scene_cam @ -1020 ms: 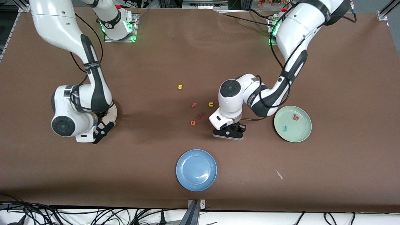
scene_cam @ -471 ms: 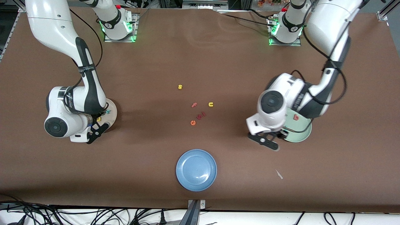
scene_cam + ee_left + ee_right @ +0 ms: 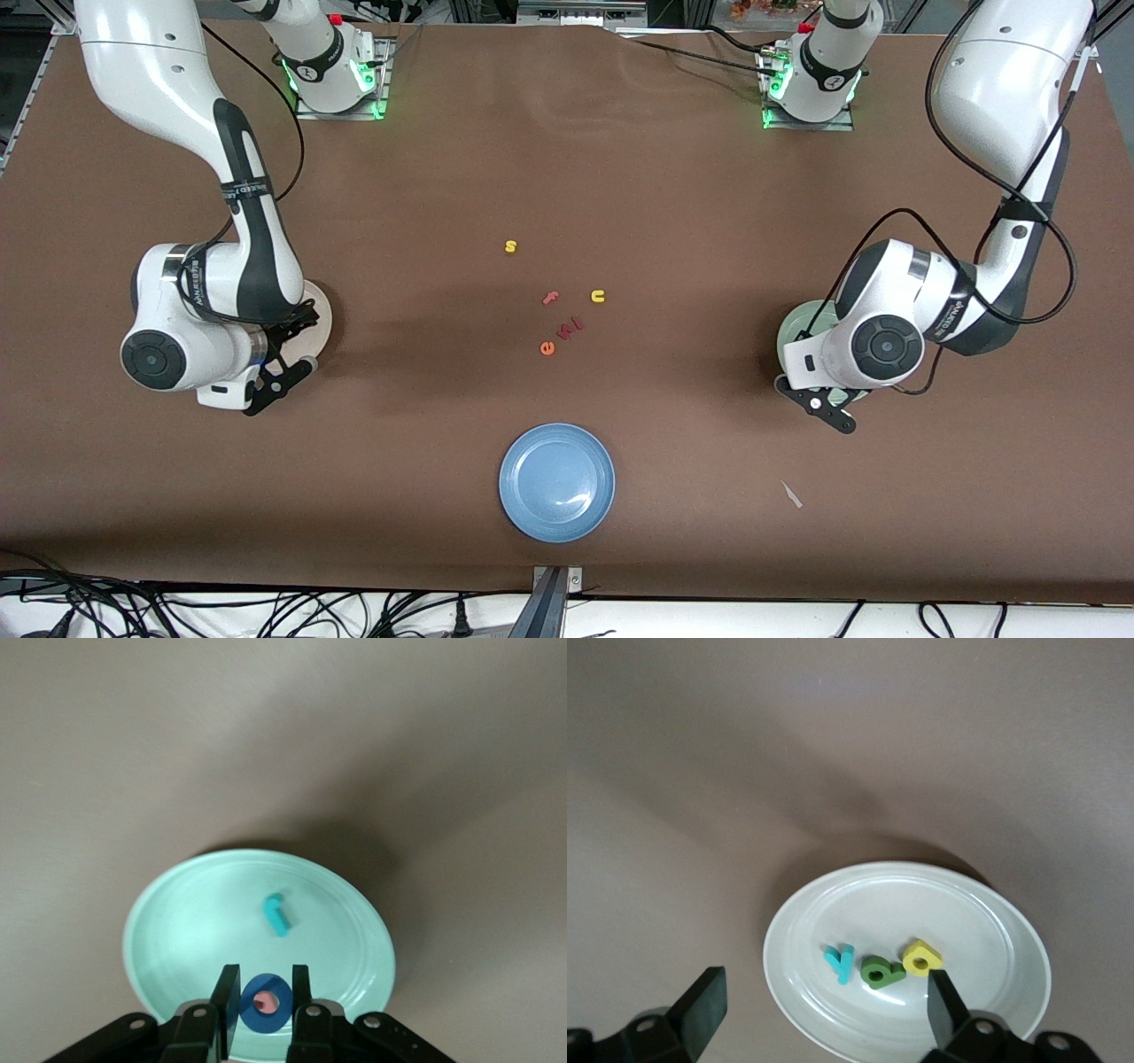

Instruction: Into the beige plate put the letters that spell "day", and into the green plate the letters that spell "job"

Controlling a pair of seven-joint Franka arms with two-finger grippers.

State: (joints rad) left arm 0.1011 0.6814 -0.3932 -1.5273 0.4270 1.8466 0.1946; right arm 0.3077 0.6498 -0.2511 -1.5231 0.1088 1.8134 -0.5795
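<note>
Left wrist view, blue o (image 3: 264, 1003) pinched in left gripper (image 3: 263, 1010)

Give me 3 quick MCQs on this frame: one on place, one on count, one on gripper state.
1. Where is the blue o?
A. on the blue plate
B. between the left gripper's fingers, over the green plate
C. on the table by the s

2. How many letters lie in the beige plate?
A. one
B. two
C. three

3. How does the right gripper stand?
A. open, holding nothing
B. shut on the y
C. shut on the d

Key:
1 B: the left wrist view shows the left gripper clamped on the o above the green plate.
2 C: the y, a and d lie there in a row.
3 A: the right gripper has its fingers spread wide over the plate, nothing between them.
</note>
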